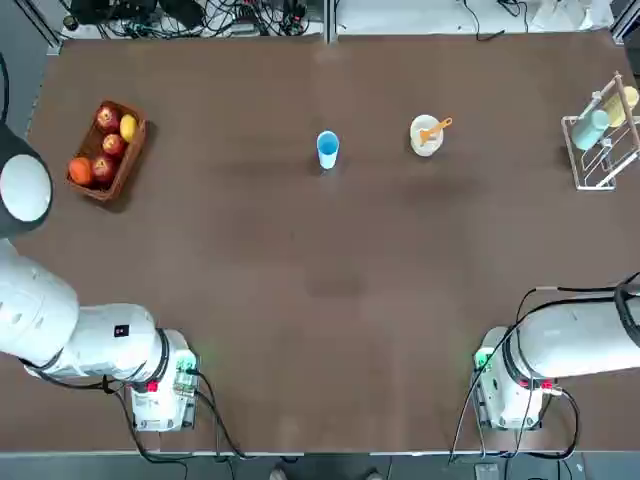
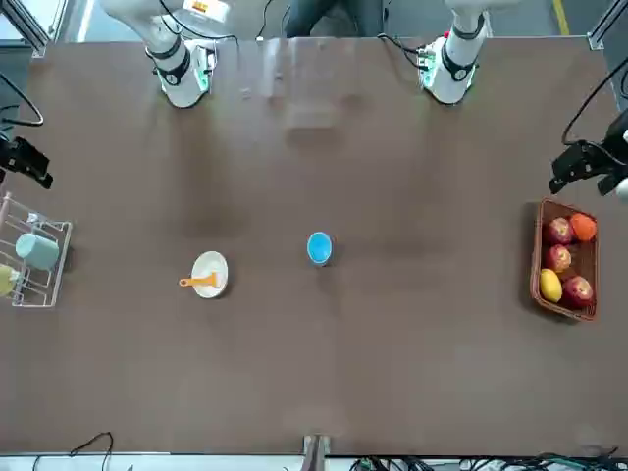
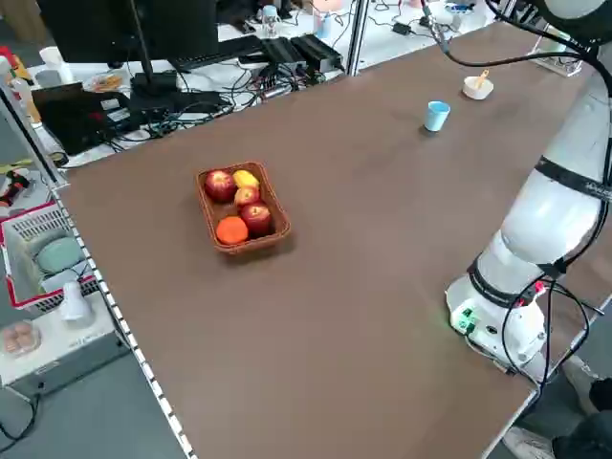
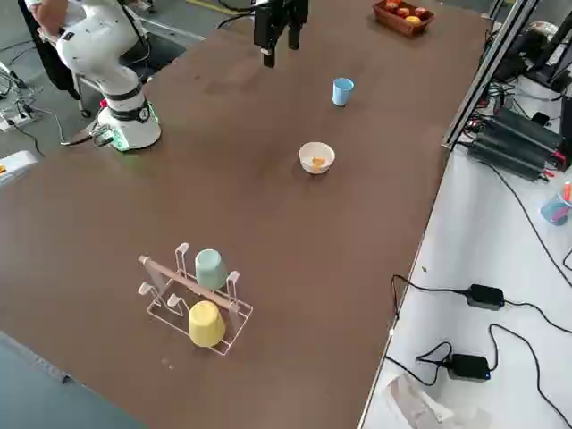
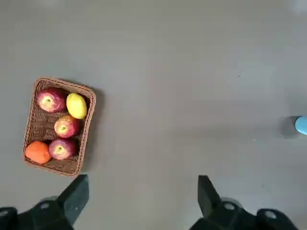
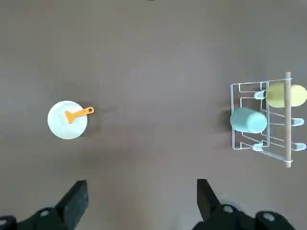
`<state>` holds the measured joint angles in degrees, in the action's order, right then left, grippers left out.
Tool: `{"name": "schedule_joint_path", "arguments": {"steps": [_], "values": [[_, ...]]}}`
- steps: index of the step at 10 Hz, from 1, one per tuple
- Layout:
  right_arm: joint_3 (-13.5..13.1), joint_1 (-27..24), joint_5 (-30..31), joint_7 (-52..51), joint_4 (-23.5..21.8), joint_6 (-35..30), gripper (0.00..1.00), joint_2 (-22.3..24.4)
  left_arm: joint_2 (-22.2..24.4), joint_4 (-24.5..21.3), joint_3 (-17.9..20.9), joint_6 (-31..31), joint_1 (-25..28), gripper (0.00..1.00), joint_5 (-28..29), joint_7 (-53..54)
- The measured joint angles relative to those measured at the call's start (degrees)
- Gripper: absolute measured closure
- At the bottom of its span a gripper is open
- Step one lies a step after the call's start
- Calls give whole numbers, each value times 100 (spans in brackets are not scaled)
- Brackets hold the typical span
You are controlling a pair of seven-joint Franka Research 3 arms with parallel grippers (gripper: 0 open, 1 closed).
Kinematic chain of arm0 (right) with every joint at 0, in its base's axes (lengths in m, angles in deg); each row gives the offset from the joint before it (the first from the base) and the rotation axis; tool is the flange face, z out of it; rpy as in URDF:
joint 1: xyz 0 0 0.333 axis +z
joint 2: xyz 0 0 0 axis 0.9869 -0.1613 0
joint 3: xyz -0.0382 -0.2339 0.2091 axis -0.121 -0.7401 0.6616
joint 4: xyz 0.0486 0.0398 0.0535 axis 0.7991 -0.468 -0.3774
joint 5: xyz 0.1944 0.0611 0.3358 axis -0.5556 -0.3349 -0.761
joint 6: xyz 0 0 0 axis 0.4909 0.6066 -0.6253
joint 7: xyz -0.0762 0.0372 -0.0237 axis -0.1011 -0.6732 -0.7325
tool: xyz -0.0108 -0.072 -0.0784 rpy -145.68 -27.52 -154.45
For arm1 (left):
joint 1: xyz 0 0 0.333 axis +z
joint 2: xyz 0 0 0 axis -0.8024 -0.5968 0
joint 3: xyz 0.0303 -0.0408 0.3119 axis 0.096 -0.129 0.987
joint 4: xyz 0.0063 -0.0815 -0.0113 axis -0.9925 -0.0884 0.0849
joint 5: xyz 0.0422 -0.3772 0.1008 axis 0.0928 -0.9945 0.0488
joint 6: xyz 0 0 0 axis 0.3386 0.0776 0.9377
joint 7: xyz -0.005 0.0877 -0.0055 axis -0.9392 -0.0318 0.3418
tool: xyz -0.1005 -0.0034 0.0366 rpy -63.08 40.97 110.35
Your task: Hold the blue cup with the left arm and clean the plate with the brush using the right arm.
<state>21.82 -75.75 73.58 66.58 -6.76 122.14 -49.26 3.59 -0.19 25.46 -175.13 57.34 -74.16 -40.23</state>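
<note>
Brush [image 1: 436,129] lying across plate [image 1: 424,139], blue cup [image 1: 327,148] upright beside plate, left hand [image 5: 139,194] and right hand [image 6: 139,196] both spread open, raised well clear of plate.

cup [image 1: 327,148] left of plate [image 1: 425,136] | brush [image 1: 436,128] in plate

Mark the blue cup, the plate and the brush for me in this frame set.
blue cup [image 1: 327,148]: top view, on its open mouth.
plate [image 6: 61,125]: right wrist view, on the bare cream inside, clear of the brush.
brush [image 6: 78,114]: right wrist view, on the middle of its orange handle, lying across the plate's rim.
</note>
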Motion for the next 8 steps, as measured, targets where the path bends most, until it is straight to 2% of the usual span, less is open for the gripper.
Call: {"name": "schedule_joint_path", "arguments": {"steps": [6, 8], "values": [[-1, -1, 0, 0, -4, -5, 0, 0, -147, -10, -94, 10, -41, 0, -250, 66], [-34, -95, -325, 48, -42, -5, 0, -1, -261, -23, -194, 34, -58, 0, -555, 66]]}}
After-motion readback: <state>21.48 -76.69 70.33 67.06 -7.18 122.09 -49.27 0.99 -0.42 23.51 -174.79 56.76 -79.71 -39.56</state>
